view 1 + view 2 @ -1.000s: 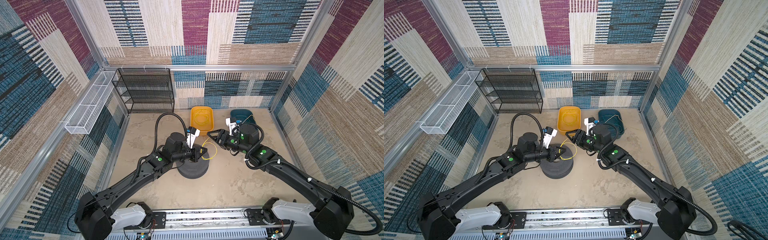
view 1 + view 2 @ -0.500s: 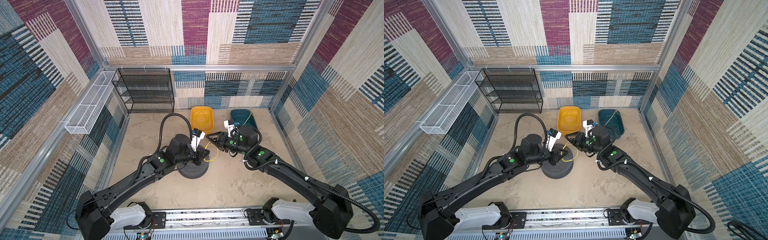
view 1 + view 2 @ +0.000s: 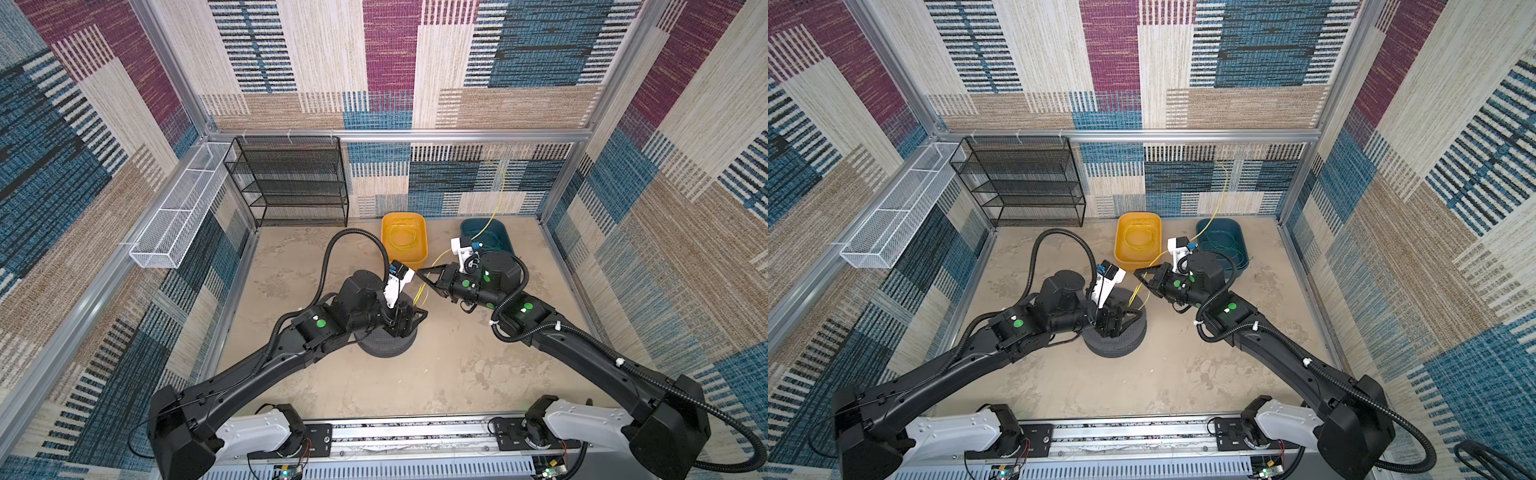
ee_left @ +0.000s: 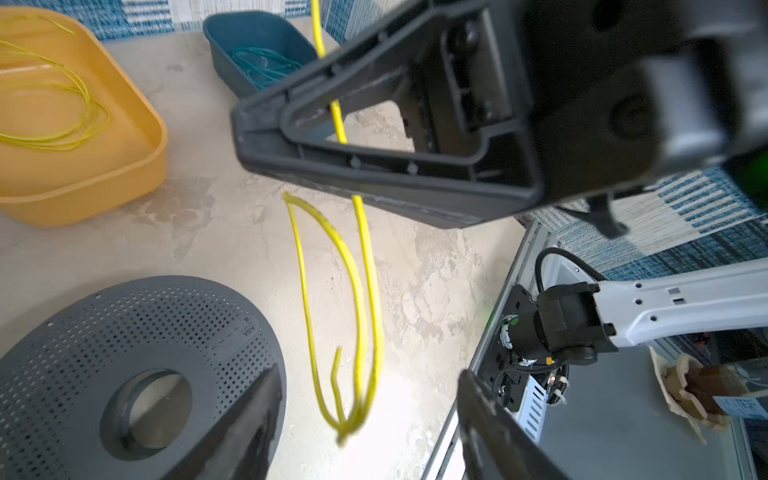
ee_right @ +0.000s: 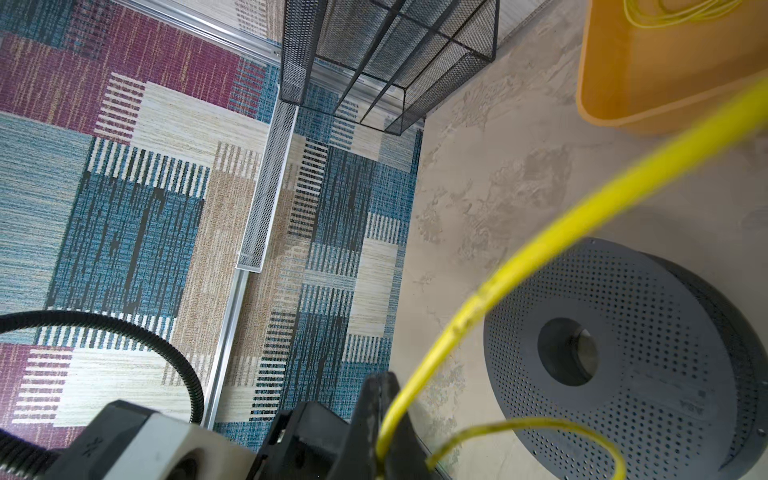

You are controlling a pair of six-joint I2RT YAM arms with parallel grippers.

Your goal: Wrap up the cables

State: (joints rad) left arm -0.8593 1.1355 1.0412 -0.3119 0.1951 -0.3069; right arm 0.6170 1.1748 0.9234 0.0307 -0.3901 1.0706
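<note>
With right gripper (image 3: 420, 273) clamped on thin bright-yellow cable (image 4: 365, 249) and left gripper (image 4: 370, 371) gaping mid-frame, risks loops springing undone.

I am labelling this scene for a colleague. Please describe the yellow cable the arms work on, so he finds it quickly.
At the centre of the table, beside the grey perforated disc, a thin yellow cable hangs in loops from the right end effector. Unlike the coil in the yellow tub, it is held up.
</note>
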